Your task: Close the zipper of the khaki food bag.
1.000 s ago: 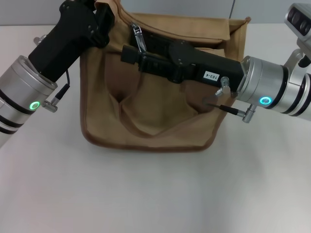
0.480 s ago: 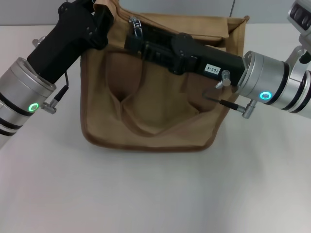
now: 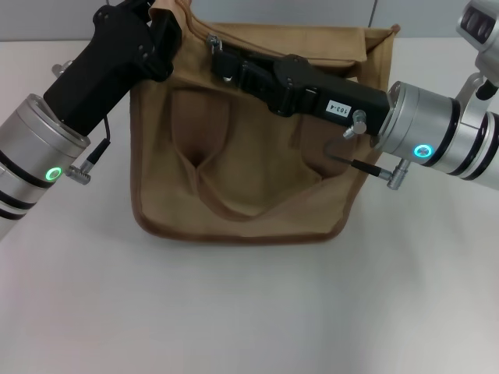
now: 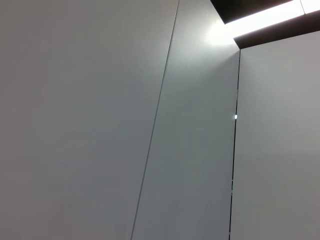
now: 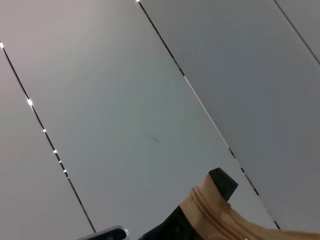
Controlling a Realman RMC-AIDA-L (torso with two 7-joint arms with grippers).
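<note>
In the head view, the khaki food bag [image 3: 249,148] is sitting on the table [image 3: 249,312], soft and slumping. The left gripper [image 3: 160,27] is pinching the bag's top corner. The right gripper [image 3: 222,62] is working at the zipper [image 3: 212,39]; its grip cannot be told. The small pull tab looks slippery.

The left wrist view is showing only wall panels [image 4: 100,125] and a bright ceiling light.

The right wrist view is showing zipper teeth, just beside a dark fingertip [image 5: 223,184].
</note>
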